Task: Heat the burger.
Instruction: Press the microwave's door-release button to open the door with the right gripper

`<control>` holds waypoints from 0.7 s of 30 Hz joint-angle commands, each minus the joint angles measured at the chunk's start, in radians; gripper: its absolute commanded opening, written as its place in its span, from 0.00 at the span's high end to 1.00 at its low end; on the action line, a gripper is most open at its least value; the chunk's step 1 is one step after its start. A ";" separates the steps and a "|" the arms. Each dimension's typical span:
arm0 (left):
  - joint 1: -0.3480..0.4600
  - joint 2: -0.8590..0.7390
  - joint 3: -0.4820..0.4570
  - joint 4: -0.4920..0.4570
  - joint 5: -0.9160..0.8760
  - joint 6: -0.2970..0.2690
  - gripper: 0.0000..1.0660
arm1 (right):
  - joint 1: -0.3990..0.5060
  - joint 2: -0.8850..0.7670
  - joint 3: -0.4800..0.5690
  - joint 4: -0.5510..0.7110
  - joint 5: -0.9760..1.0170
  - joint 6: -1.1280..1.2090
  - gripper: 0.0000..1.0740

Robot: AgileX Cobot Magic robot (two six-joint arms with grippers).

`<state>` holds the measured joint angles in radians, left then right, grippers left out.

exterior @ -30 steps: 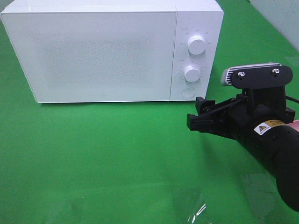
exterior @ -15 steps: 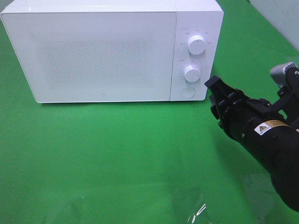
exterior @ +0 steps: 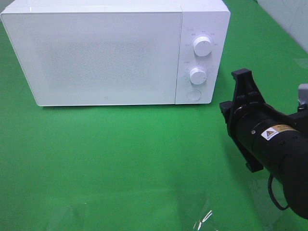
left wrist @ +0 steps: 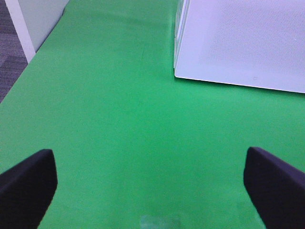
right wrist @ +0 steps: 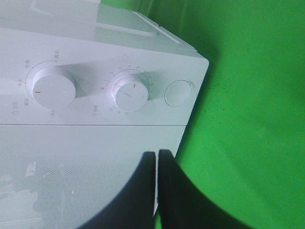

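Note:
The burger is out of view. A white microwave (exterior: 106,53) stands at the back of the green table with its door closed. My right gripper (exterior: 224,107) hovers just right of its control panel, rolled onto its side, and it is shut with nothing between the fingers. In the right wrist view the closed fingertips (right wrist: 156,153) point at the seam between door and panel, below the timer knob (right wrist: 128,90). My left gripper (left wrist: 150,186) is open over bare green cloth, near the microwave's left front corner (left wrist: 177,74).
The panel carries an upper knob (exterior: 202,46), a lower knob (exterior: 198,75) and a round door button (exterior: 193,95). A clear plastic sheet (exterior: 202,219) lies at the front edge. At the table's left edge stands a white wall (left wrist: 33,19).
My right gripper has closed from wide open to shut. Its wrist has rolled about a quarter turn, and it has stayed in place. The left gripper is unchanged.

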<state>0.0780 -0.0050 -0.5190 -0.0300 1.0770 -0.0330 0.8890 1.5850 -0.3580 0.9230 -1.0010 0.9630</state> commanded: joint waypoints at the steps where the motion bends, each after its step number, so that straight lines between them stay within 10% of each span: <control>1: 0.002 -0.022 0.003 -0.008 -0.010 0.000 0.07 | 0.004 0.053 -0.013 -0.008 0.004 0.024 1.00; 21: 0.002 -0.022 0.003 -0.008 -0.010 -0.001 0.07 | -0.164 0.259 -0.233 -0.131 0.122 0.243 1.00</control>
<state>0.0780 -0.0050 -0.5190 -0.0300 1.0770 -0.0330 0.7490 1.8240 -0.5630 0.8280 -0.9020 1.1570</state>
